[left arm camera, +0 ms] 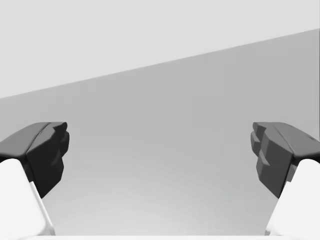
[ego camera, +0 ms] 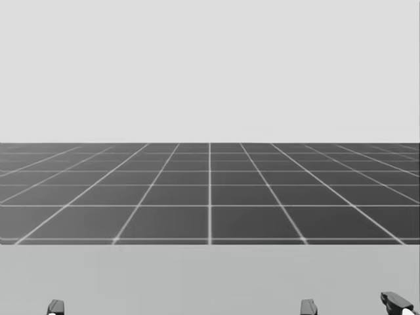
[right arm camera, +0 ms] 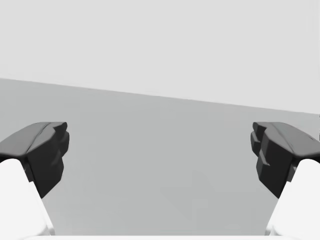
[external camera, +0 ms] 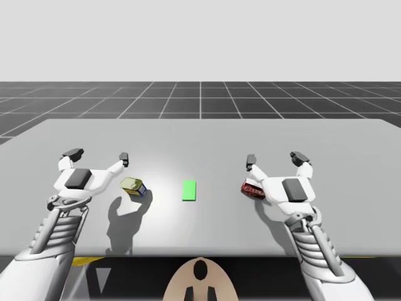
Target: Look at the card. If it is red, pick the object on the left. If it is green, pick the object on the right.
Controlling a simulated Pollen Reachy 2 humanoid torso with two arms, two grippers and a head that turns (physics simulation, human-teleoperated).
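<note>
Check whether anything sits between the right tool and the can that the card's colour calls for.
Nothing visible does. The card is green, so the target is the red can on the right. It lies right beside the white body of the right tool, whose fingers stand open and point past the can.

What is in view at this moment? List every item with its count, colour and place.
flat rectangular green card: one, green, lying flat mid-table between the two cans.
short yellow can with a blue side: one, left of the card, close to my left gripper's inner finger.
short red can: one, right of the card, partly hidden by my right hand.
smooth grey table: one, light grey, under everything.
tiled floor: dark grey grid, beyond the table's far edge.
left gripper: one, white with black fingertips, open and holding nothing, just left of the yellow can.
right gripper: one, same colours, open and holding nothing, just right of the red can.
</note>
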